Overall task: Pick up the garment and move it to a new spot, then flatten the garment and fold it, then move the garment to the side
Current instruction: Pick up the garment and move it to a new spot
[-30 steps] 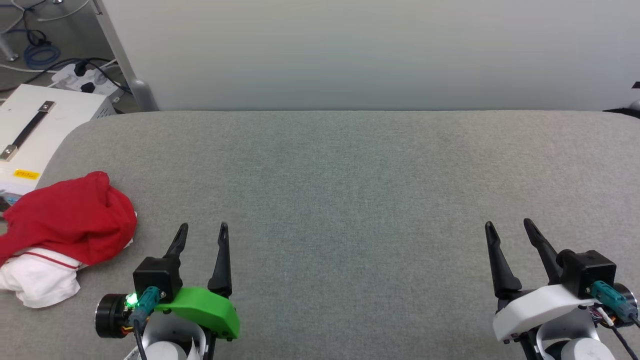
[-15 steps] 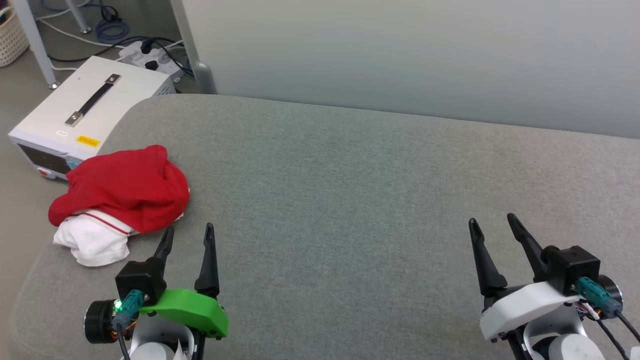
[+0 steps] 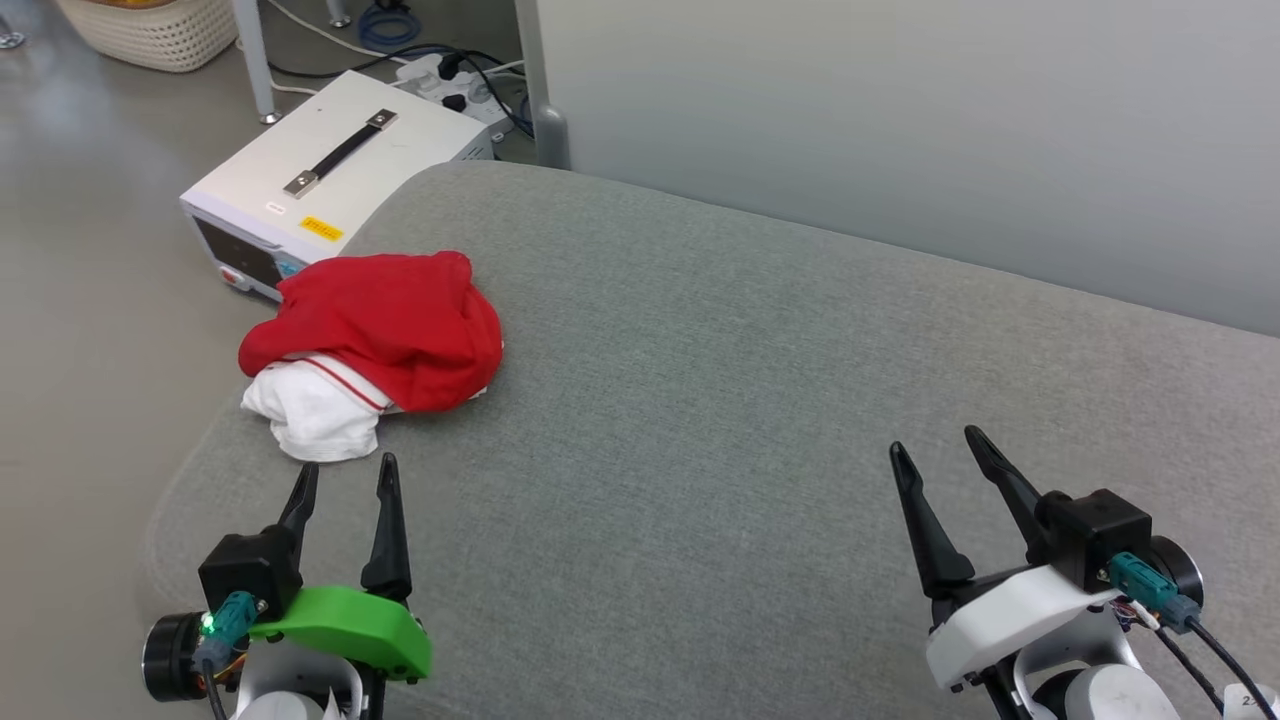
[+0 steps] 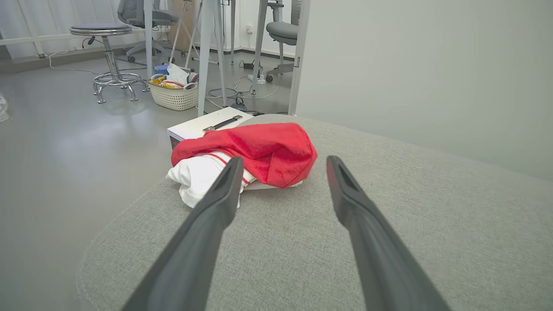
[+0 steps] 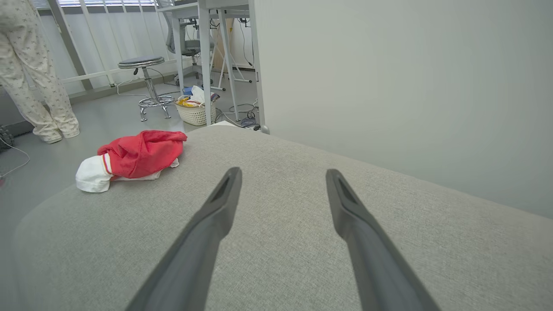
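The garment (image 3: 385, 330) lies crumpled in a red heap with a white sleeve poking out, near the left edge of the grey padded table (image 3: 700, 400). It also appears in the left wrist view as the garment (image 4: 263, 149) just past the fingertips, and farther off to the left in the right wrist view as the garment (image 5: 138, 155). My left gripper (image 3: 343, 475) hangs open a short way in front of it, touching nothing. My right gripper (image 3: 935, 440) stands open over bare table at the lower right.
A white box with a black handle (image 3: 330, 180) sits on the floor beside the table's left end. A woven basket (image 4: 173, 93), a stool (image 4: 108, 52) and cables stand beyond. A person's legs (image 5: 30, 77) show far left. A pale partition (image 3: 900, 120) backs the table.
The head camera has swung left, so the whole picture has shifted right. Both grippers stay open; the left one now sits closer to the garment.
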`<state>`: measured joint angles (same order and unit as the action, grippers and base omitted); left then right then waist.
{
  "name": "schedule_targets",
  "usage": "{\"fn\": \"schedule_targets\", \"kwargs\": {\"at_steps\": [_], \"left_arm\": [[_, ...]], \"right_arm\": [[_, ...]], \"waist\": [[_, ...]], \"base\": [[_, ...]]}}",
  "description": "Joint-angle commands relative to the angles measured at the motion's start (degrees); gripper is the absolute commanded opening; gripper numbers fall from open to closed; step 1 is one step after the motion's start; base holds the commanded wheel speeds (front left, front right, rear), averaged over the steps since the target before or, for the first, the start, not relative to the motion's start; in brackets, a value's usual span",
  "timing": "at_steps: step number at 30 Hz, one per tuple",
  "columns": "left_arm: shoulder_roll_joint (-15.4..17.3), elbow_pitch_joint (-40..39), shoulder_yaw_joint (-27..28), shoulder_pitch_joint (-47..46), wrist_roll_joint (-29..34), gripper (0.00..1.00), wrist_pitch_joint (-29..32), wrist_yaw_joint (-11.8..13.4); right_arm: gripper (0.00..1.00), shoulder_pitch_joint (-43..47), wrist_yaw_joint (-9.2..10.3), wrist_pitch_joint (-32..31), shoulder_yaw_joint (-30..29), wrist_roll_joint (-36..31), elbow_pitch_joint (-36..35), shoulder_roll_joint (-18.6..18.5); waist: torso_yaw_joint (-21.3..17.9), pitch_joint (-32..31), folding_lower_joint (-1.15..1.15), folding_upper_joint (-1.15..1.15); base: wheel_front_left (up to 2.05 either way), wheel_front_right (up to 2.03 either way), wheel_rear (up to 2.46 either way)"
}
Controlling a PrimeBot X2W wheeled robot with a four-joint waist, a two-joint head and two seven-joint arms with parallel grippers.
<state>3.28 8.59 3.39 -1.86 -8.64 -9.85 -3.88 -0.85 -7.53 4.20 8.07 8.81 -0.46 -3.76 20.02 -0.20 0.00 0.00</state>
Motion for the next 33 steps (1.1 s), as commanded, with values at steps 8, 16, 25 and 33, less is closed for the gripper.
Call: {"fn": "schedule_targets", "kwargs": {"at_steps": [8, 16, 25, 33], "left_arm": [[1.13, 1.31, 2.06, -0.31, -1.12, 1.0, -1.4, -1.19], [1.45, 2.28, 3.54, -0.14, -1.94, 1.0, -2.35, -1.7], [1.75, 4.06, 3.84, -1.91, -2.21, 1.0, -3.43, -2.25], [2.55, 6.73, 3.29, -6.79, -2.68, 1.0, -4.37, -2.78]], "right_arm": [[1.0, -2.19, 0.03, -0.03, 3.39, 0.75, 0.17, -1.02], [1.0, -3.05, 0.03, -0.3, 6.06, 1.12, 0.01, -2.2], [1.0, -4.56, 0.04, -0.86, 7.71, 1.68, -0.57, -3.42], [1.0, -7.02, 0.04, -2.34, 8.81, 2.18, -2.21, -5.29]], "waist": [[6.49, -0.68, 0.0, 0.0], [9.48, -0.58, 0.0, 0.0], [11.78, 0.54, 0.0, 0.0], [11.8, 3.73, 0.0, 0.0]], "base": [[0.0, 0.0, 0.0], [0.0, 0.0, 0.0], [0.0, 0.0, 0.0], [0.0, 0.0, 0.0]]}}
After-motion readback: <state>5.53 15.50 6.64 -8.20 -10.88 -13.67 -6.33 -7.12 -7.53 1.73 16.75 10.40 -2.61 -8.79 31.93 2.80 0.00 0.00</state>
